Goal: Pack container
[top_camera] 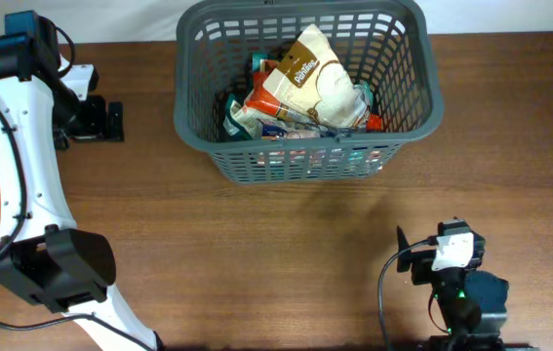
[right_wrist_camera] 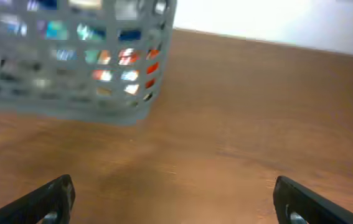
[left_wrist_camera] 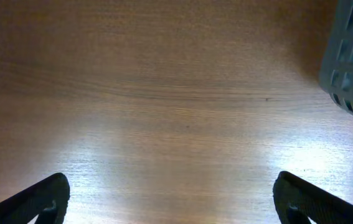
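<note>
My left end effector and right end effector are hanging wide open, gripping nothing. The grey lattice basket is sitting at the bench's far edge (snack packets are filling it).

Dark grey plastic basket, rectangular with rounded corners, slotted lattice sides and a solid rim. Upright on the wooden table, far side, a bit right of centre. Holds a pile of snack packets, red, green and blue showing through the front slots. A big cream-and-brown bag lies tilted on top, below rim level.
</note>
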